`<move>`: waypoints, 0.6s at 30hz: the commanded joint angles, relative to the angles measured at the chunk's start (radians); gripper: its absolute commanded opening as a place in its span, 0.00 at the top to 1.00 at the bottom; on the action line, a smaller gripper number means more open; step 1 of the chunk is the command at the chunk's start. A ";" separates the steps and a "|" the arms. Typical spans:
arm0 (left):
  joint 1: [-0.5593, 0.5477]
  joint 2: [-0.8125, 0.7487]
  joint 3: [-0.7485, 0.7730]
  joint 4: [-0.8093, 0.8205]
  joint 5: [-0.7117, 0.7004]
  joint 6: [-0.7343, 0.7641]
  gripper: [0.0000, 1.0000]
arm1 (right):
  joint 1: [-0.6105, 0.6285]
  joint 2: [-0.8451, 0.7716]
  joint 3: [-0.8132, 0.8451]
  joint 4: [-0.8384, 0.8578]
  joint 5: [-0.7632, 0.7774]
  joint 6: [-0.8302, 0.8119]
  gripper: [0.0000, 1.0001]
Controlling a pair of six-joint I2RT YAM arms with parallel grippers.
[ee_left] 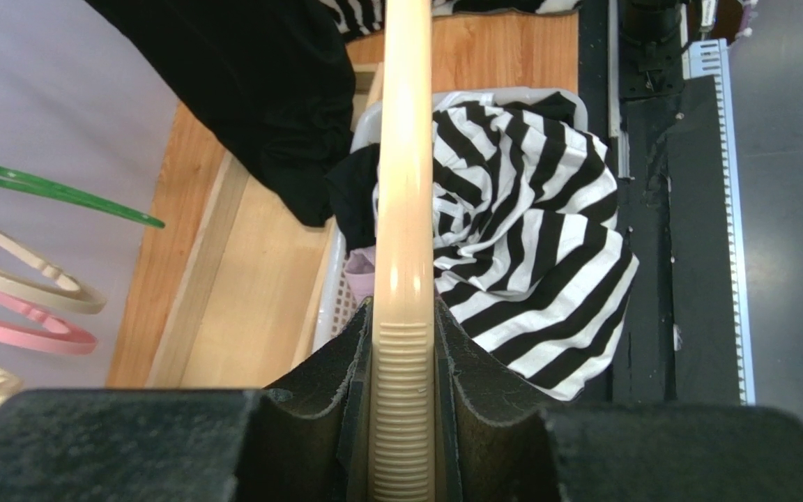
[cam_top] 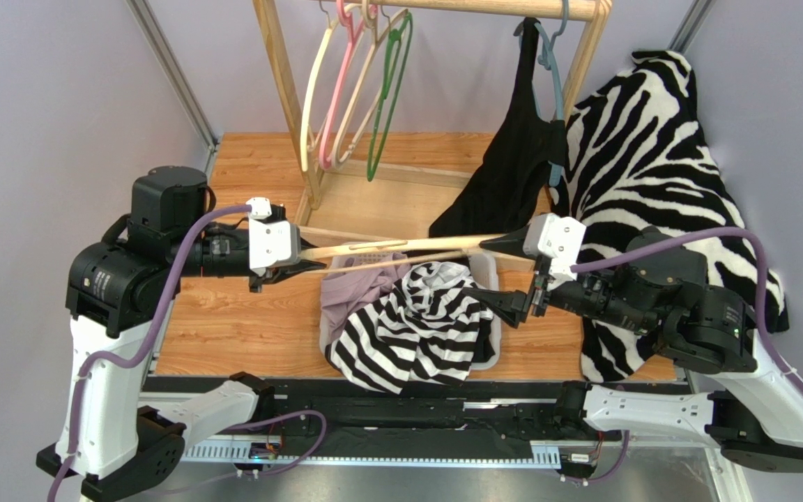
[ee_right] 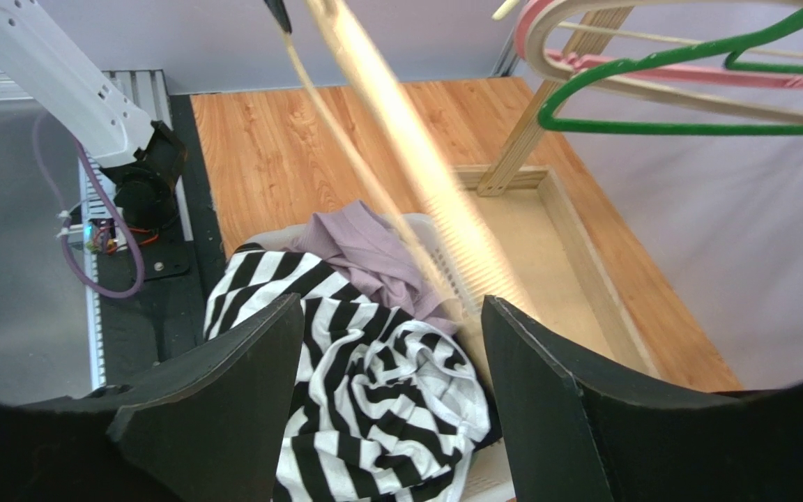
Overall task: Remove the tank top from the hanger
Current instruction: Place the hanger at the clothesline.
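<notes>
My left gripper (cam_top: 306, 256) (ee_left: 404, 314) is shut on the ribbed end of a bare cream hanger (cam_top: 406, 249) (ee_left: 406, 157). It holds the hanger level over the white basket (cam_top: 489, 274). The black-and-white striped tank top (cam_top: 416, 324) (ee_left: 521, 241) (ee_right: 374, 387) lies crumpled in that basket, off the hanger. My right gripper (cam_top: 487, 270) (ee_right: 390, 303) stands open just above the striped cloth and grips nothing. The hanger (ee_right: 416, 146) runs blurred past its upper side.
A lilac garment (cam_top: 348, 288) (ee_right: 364, 246) lies under the striped top in the basket. Behind it a wooden rack (cam_top: 280, 73) carries cream, pink and green hangers (cam_top: 374, 94) and a black garment (cam_top: 510, 157) on a blue hanger. A zebra-print cloth (cam_top: 647, 157) drapes at the right.
</notes>
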 commanded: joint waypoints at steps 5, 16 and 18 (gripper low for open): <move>-0.020 0.033 -0.043 -0.332 0.065 0.037 1.00 | 0.003 0.006 0.094 -0.008 -0.051 -0.127 0.31; -0.089 -0.002 -0.030 -0.332 0.106 0.020 1.00 | 0.001 0.017 -0.014 -0.055 0.073 -0.139 0.35; -0.091 -0.014 -0.041 -0.332 0.108 0.013 1.00 | 0.001 -0.007 -0.056 -0.040 0.084 -0.133 0.37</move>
